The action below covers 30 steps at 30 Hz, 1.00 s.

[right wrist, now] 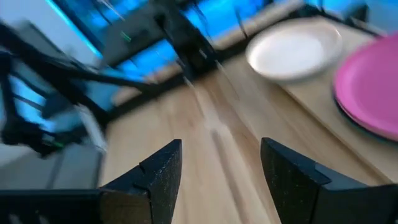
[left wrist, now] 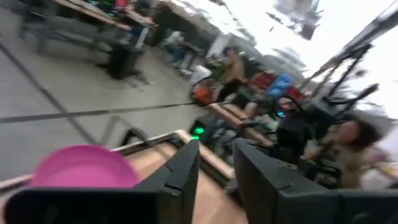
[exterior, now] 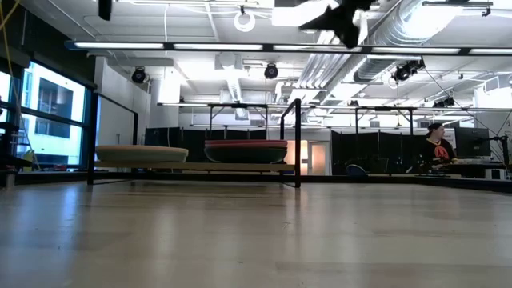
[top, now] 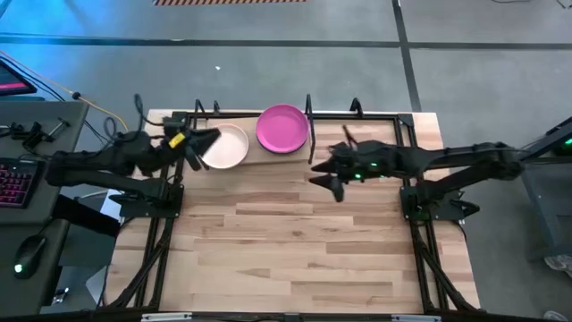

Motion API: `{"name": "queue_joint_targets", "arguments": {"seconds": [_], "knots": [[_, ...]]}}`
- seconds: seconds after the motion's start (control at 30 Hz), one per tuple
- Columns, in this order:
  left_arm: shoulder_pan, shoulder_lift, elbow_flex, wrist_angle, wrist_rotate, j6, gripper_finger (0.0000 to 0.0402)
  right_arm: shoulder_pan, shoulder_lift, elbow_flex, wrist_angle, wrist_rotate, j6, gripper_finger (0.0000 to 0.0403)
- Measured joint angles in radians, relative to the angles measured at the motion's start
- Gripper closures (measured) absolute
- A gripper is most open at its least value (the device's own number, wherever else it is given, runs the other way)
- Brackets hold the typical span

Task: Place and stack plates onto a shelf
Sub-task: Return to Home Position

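The shelf (top: pixel 357 141) runs along the table's far edge. On it a cream plate (top: pixel 225 148) rests flat at the left. To its right a magenta plate (top: pixel 282 128) lies on top of a dark plate (right wrist: pixel 346 111). My left gripper (top: pixel 204 146) hovers high above the cream plate's left rim, nearly closed, with nothing between its fingers (left wrist: pixel 216 149). My right gripper (top: pixel 327 177) hangs in the air right of the magenta plate, over the table just in front of the shelf. It is open and has nothing in it (right wrist: pixel 221 149).
Black upright rods (exterior: pixel 298 142) stand on the shelf right of the magenta stack. The tabletop to the right of them is bare. The broad wooden tabletop (top: pixel 295 250) stretches toward the near edge. A person (exterior: pixel 438 148) sits far back in the room.
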Motion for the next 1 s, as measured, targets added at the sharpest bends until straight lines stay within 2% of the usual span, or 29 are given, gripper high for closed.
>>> {"name": "queue_joint_targets", "arguments": {"seconds": [0.07, 0.2, 0.3, 0.37, 0.5, 0.7, 0.97, 1.0], "knots": [[-0.020, 0.036, -0.046, 0.133, 0.012, -0.002, 0.0335, 0.014, -0.058, -0.039, 0.060, -0.001, -0.001, 0.0203], [-0.053, 0.094, -0.229, 0.515, 0.035, 0.023, 0.0392, 0.034, -0.139, -0.067, 0.075, -0.002, -0.044, 0.0203], [-0.051, 0.123, -0.370, 0.751, 0.036, -0.024, 0.0395, 0.037, -0.174, -0.067, 0.037, -0.002, -0.092, 0.0203], [-0.051, 0.125, -0.433, 0.849, 0.039, -0.028, 0.0400, 0.037, -0.191, -0.067, 0.018, -0.002, -0.094, 0.0203], [-0.049, 0.085, -0.503, 0.901, 0.045, 0.010, 0.0401, 0.037, -0.201, -0.067, 0.025, -0.001, -0.010, 0.0203], [-0.004, 0.012, -0.551, 0.874, 0.144, 0.062, 0.0401, 0.036, -0.201, -0.067, 0.038, -0.001, 0.098, 0.0203], [0.050, -0.093, -0.749, 1.022, 0.215, 0.009, 0.0401, 0.037, -0.205, -0.067, 0.122, -0.002, 0.183, 0.0203], [0.050, -0.106, -0.745, 0.987, 0.218, 0.001, 0.0401, 0.037, -0.207, -0.066, 0.123, -0.001, 0.183, 0.0203]]}}
